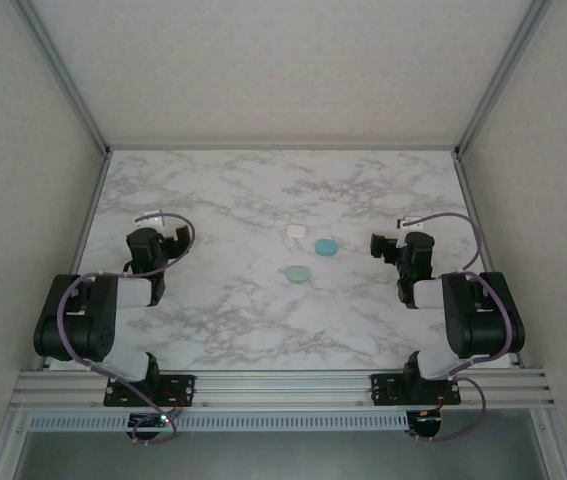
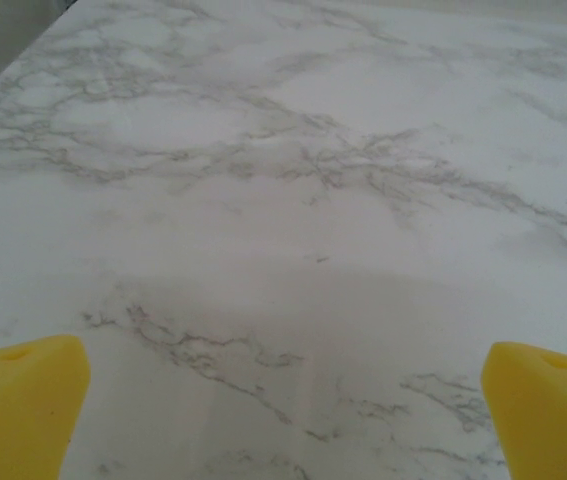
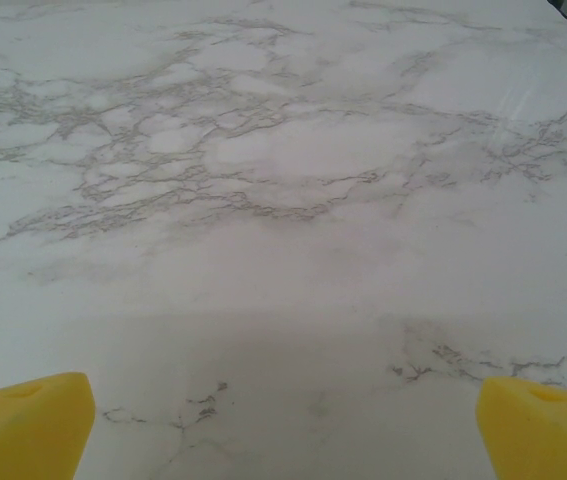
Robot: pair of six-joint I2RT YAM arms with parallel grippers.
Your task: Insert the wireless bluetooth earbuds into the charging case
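Between released left hand and released right hand, three cases cluster on the marble table.

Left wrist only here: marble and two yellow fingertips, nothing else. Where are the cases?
Observer: In the top view there are three rounded cases mid-table, to the right of your left end effector: white case, blue case, pale green case.
Operator: Right arm holding anything?
Observer: No. The right end effector is open, fingers wide apart over the bare marble table.
Operator: Which case is closest to the bases?
Observer: The pale green one. The white one is farthest.
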